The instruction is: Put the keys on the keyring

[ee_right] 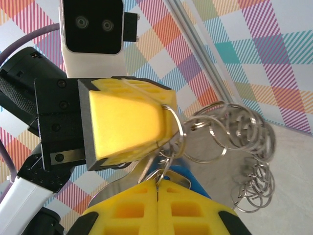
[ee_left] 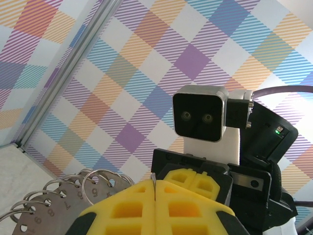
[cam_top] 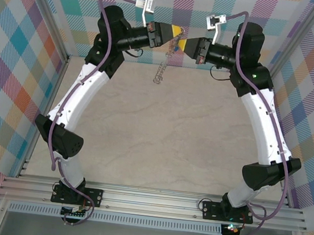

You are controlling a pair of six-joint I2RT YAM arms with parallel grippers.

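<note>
Holds ring (ee_right: 211, 123) in left pincer (ee_left: 154, 188), clenched on the hoop wire, raised above the counter (cam_top: 143, 139) at its far end. Grips key (ee_right: 188, 177) in right pincer (ee_right: 157, 190), clamped tight, blue head showing beside the tips, meeting the hoop. Judge threading under way, not done: key not seen hanging from ring. Read stamped digits 5, 7, 8 on tags (ee_left: 44, 210); no brand seen.

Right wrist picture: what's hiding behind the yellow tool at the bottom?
The blue key peeks out behind the right tool, beside the keyring. Its metal blade is covered.
</note>
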